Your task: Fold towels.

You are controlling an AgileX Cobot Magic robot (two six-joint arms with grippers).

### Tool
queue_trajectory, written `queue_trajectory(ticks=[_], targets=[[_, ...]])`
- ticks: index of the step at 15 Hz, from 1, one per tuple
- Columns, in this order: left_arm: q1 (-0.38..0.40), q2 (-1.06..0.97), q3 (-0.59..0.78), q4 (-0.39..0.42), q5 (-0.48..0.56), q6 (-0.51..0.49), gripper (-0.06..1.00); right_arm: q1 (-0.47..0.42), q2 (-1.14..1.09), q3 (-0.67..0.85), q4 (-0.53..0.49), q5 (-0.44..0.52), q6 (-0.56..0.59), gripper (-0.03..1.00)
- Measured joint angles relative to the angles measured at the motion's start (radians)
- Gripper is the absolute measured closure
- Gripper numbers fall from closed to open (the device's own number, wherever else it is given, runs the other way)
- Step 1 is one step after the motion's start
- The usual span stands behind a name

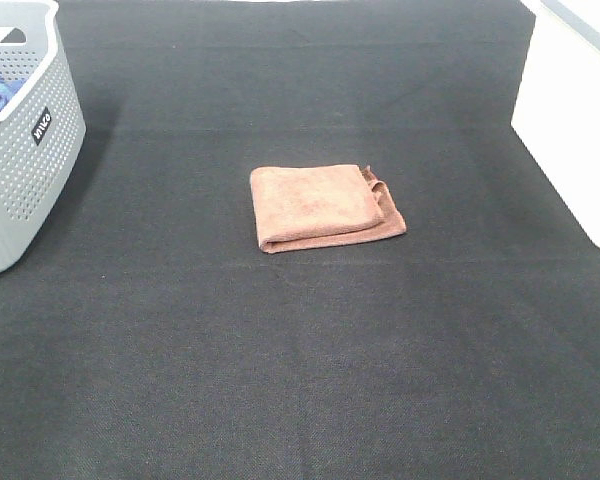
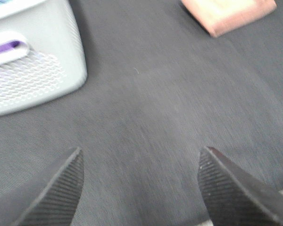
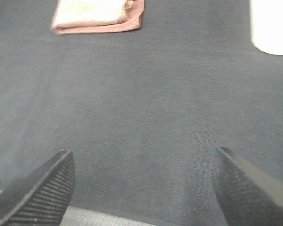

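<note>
So from up high the brown towel (image 1: pixel 325 208) sat folded mid-table, while the left gripper (image 2: pixel 141 188) and right gripper (image 3: pixel 144 186) both hung wide open and empty, so probably next was grabbing another from the basket (image 1: pixel 25 190).

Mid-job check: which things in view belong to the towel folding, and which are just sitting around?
Job:
- towel, brown, lying folded mid-table
- left gripper, open, empty
- right gripper, open, empty
- basket, grey, cloth inside; probably holds more towels

Just there:
- white box at the right edge
- black mat
</note>
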Motion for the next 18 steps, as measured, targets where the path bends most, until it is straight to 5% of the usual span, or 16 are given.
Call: queue_trajectory(ticks=[18], targets=[[0.000,-0.061,0.000,-0.001,0.003,0.000,0.28,-0.040,-0.165,0.005,0.011,-0.001,0.000,0.21]])
